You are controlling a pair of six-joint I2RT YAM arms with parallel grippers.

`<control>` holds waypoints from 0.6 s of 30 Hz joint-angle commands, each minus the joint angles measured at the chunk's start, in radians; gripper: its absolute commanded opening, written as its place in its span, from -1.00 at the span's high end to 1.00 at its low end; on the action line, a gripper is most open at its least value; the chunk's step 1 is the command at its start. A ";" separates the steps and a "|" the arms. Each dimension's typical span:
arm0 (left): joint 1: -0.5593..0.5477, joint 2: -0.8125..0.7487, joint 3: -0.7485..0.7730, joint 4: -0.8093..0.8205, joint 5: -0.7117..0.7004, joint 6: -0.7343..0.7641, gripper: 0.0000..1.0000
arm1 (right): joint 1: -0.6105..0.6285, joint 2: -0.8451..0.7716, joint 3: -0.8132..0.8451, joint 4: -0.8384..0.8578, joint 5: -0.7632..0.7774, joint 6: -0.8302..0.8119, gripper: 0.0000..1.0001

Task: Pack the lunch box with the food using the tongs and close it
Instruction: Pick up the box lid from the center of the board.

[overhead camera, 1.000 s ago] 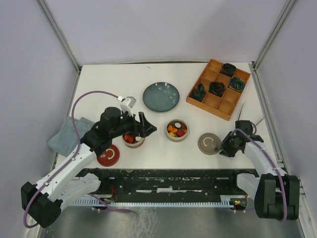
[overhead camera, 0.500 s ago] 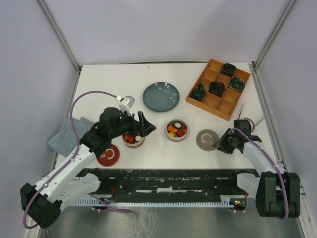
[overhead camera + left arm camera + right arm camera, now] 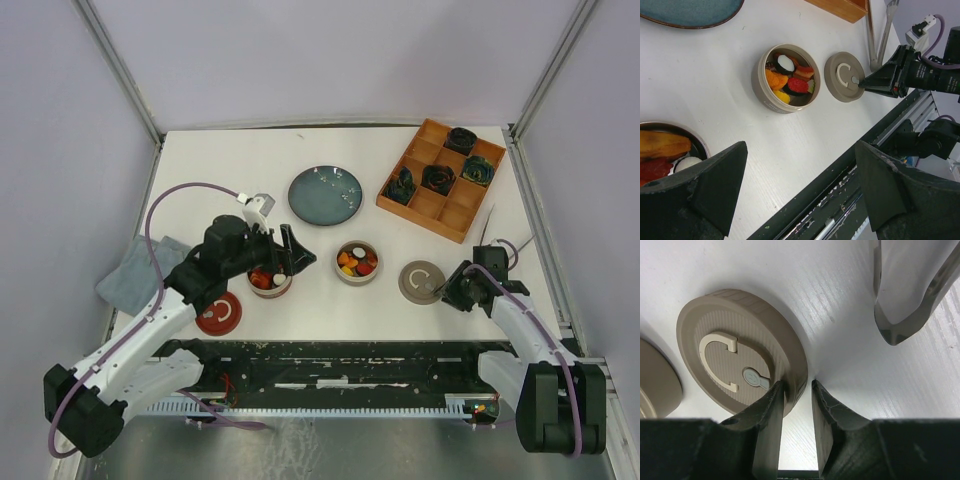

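The beige round lunch box stands open at mid-table with the food inside: orange, red, white and yellow pieces. Its beige lid lies to the right. My right gripper is closing on the lid's rim, one finger on top, one outside. The silver tongs lie on the table beyond it, untouched. My left gripper hangs wide open and empty over a second bowl of food.
A red lid lies by the left arm, a grey cloth at the left edge. A blue plate sits at the back middle. An orange wooden tray with dark rosettes is at the back right.
My right gripper has stayed at the beige lid's rim and narrowed on it. The lid has shifted slightly up and left. The left arm has barely moved.
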 commanded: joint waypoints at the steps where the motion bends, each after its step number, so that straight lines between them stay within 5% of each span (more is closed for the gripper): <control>1: -0.003 0.009 0.017 0.060 0.010 0.017 -0.89 | 0.003 0.001 -0.022 0.035 0.039 0.014 0.28; 13: -0.002 0.012 0.014 0.067 0.010 0.018 -0.89 | 0.003 0.009 -0.024 0.060 0.061 0.037 0.38; 18: -0.002 0.008 0.012 0.066 0.010 0.018 -0.89 | 0.003 0.011 -0.024 0.069 0.050 0.031 0.60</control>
